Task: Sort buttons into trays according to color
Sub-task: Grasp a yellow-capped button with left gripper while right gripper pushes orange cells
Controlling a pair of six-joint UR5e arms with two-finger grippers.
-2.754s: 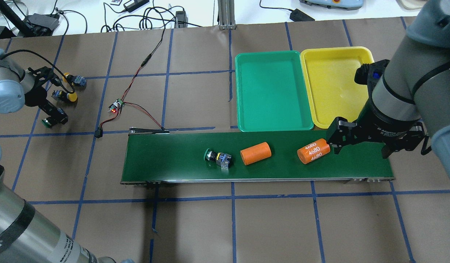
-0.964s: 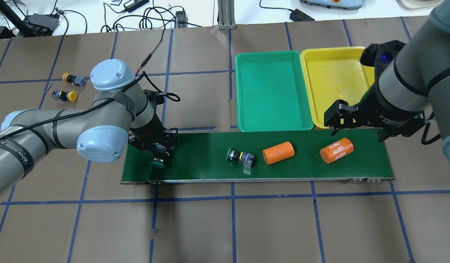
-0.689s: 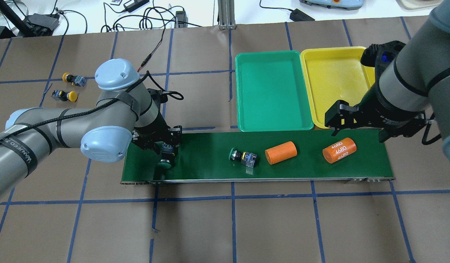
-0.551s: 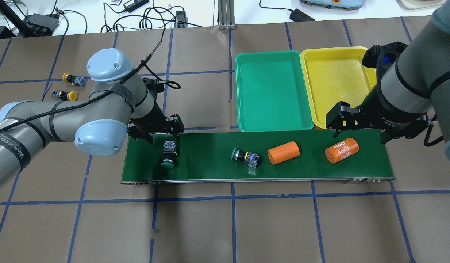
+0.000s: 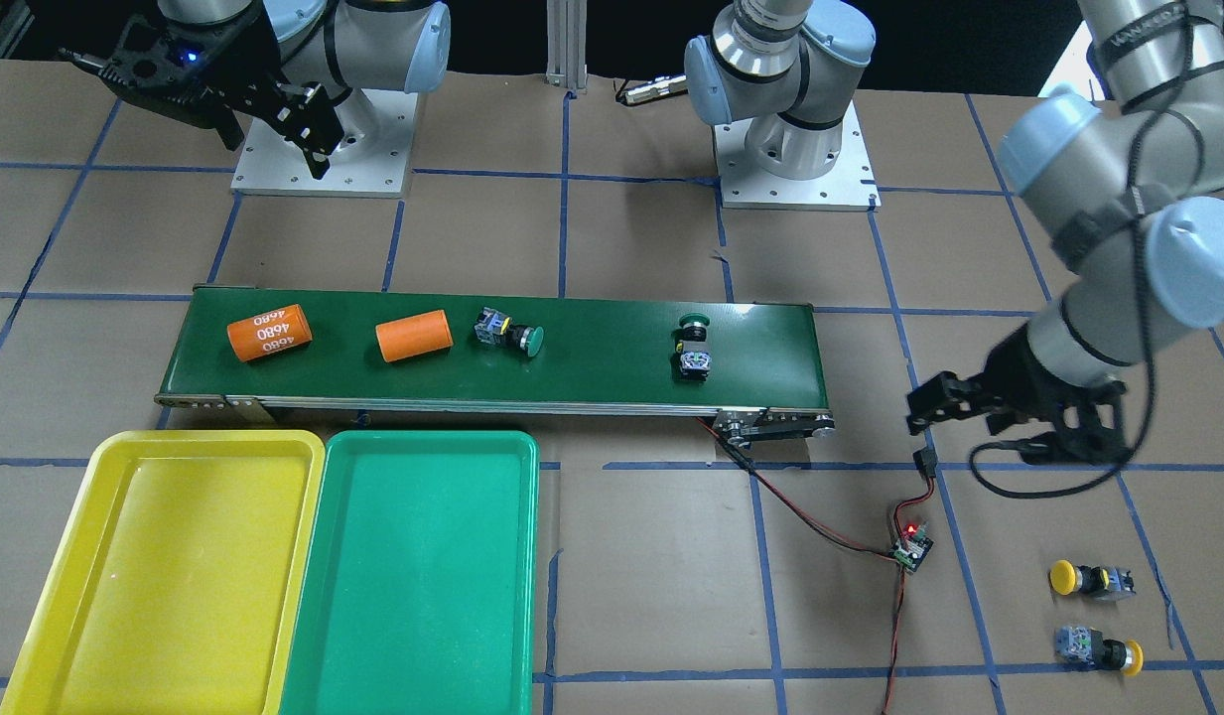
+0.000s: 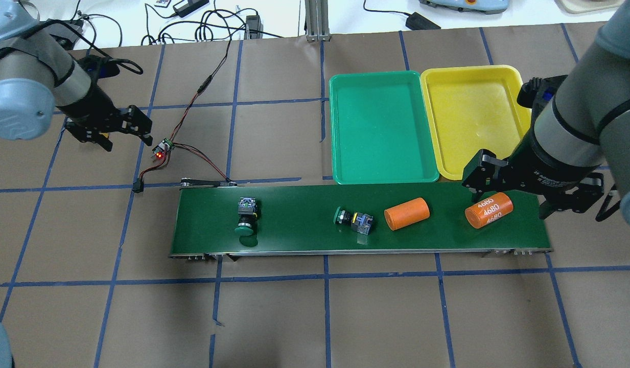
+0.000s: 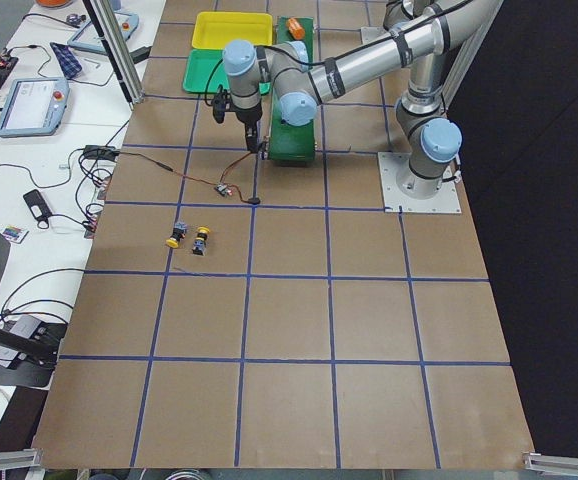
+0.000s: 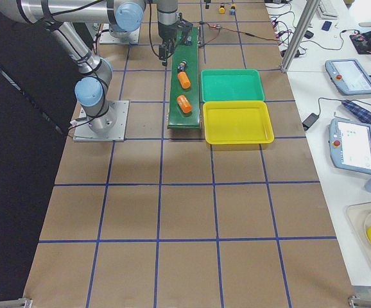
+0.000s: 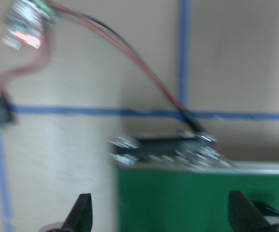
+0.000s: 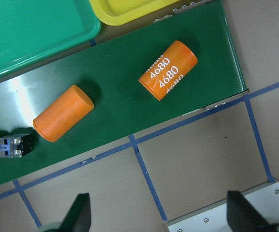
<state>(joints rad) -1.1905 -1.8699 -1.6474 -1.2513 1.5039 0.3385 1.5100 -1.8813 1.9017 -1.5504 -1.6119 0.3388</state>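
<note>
I am holding both pincers released and empty. My left pincer (image 6: pixel 128 140) is hovering over the table beside the board (image 6: pixel 161 148) and its wires (image 6: pixel 202 158), off one end of the belt (image 6: pixel 294 204). My right pincer (image 10: pixel 160 217) is hanging by the belt's other end, near the lettered one of two cylinders (image 6: pixel 488 209).

The two green buttons (image 6: pixel 246 217) are lying on the belt, well apart, one near my left end and one mid-belt just beside the plain cylinder. The two yellow buttons (image 5: pixel 1090 579) are lying on the table beyond my left pincer, well away from the trays. The green tray (image 6: pixel 381 128) and yellow tray (image 6: pixel 468 117) are sitting side by side, touching, with nothing in them.

I judge the wires the nearest hazard: my left fingers, reaching low, could snag them and drag the board. The buttons are lying on their sides, so an off-centre pinch could roll one away. If the belt is running, the cylinders would reach my right pincer first, and I could close on the wrong thing. A drop near the trays' shared rim could land in the wrong colour.
</note>
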